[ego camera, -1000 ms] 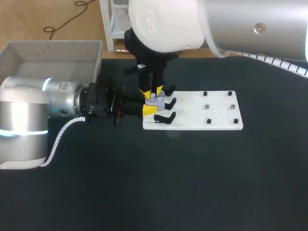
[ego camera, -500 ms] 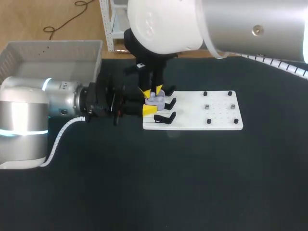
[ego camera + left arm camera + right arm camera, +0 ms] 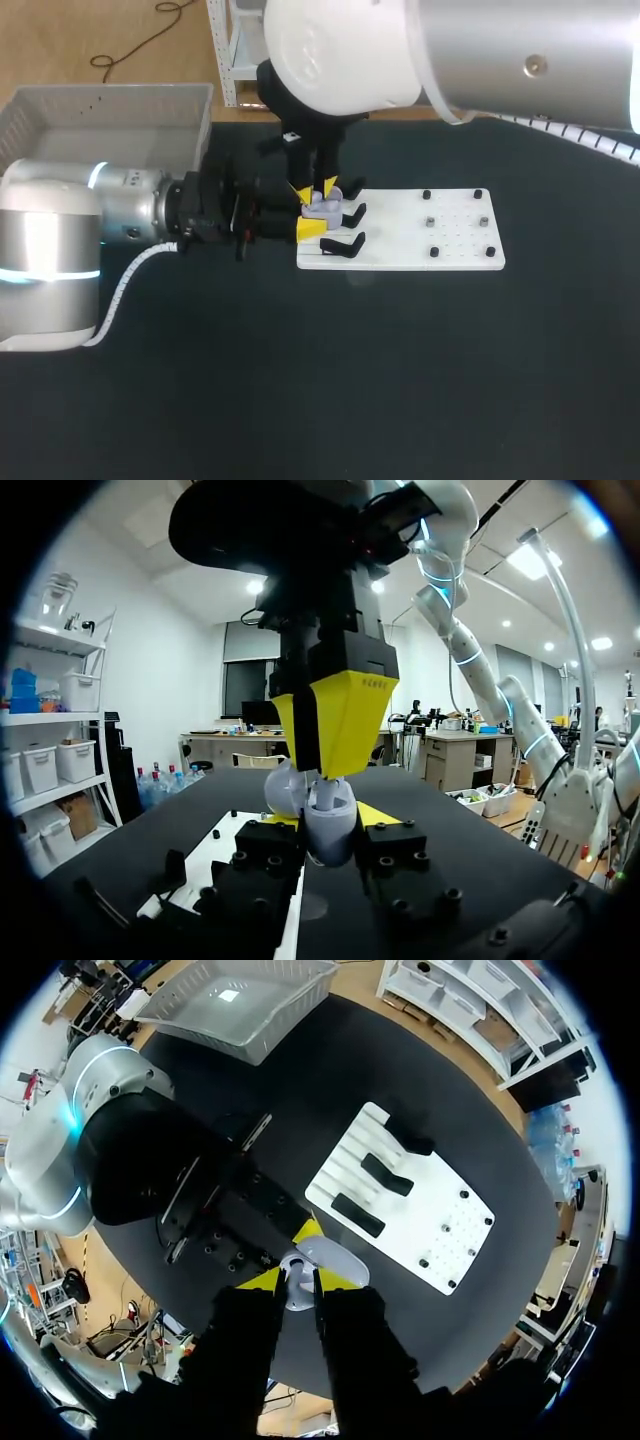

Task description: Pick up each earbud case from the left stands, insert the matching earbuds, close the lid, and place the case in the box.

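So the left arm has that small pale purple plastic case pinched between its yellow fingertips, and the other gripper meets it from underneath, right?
Not from underneath: the right gripper points down at the small pale purple plastic case from above, as the left wrist view shows. The rest holds: the left gripper has it pinched between its yellow fingertips.

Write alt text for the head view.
A lavender earbud case is held at the left edge of a white stand board by the left gripper, coming in from the side, while the right gripper hangs straight down over it. A grey box sits at the table's far left.
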Robot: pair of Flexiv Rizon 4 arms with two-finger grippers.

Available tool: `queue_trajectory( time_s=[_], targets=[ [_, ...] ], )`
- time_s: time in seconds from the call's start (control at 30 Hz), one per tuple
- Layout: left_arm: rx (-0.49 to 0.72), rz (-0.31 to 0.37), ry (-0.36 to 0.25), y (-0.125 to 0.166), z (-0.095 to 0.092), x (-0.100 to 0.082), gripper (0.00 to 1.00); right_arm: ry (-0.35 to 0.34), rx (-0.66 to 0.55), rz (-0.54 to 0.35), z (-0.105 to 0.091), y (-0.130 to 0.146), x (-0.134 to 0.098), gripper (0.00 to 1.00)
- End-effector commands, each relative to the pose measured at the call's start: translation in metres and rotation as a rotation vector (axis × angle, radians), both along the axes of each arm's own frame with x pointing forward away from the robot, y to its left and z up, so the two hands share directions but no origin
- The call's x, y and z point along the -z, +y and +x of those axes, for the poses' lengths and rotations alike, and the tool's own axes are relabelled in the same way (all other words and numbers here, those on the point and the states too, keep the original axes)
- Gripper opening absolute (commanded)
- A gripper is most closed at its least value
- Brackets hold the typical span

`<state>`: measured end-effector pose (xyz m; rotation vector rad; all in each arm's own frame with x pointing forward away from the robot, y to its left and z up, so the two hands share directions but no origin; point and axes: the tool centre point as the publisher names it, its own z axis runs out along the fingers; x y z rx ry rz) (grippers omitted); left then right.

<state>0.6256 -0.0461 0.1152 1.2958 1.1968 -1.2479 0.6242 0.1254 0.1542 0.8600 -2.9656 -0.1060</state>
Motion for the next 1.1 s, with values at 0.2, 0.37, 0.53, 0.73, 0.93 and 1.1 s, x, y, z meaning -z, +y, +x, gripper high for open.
queue_trajectory(
  time_s=[0.2,0.37,0.53,0.73,0.93,1.1],
  targets=[
    [-0.002,0.0,-0.001,0.0,-0.002,-0.001,0.0,-0.01,0.0,0.004,0.001,0.001,0.004,0.0],
    [-0.002,0.0,-0.001,0.0,-0.002,-0.001,0.0,-0.006,-0.002,0.0,0.001,0.002,0.006,0.0],
    [-0.002,0.0,-0.001,0.0,-0.002,-0.001,0.0,0.002,-0.008,-0.004,0.001,0.003,0.008,0.11],
    [-0.002,0.0,-0.001,0.0,-0.002,-0.001,0.0,-0.004,-0.008,0.005,-0.003,0.0,0.0,1.0],
    [-0.002,0.0,-0.001,0.0,-0.002,-0.001,0.0,-0.02,-0.038,0.043,-0.011,-0.002,-0.02,1.0],
    [-0.002,0.0,-0.001,0.0,-0.002,-0.001,0.0,-0.058,0.04,0.076,0.0,-0.014,-0.034,1.0]
  ],
)
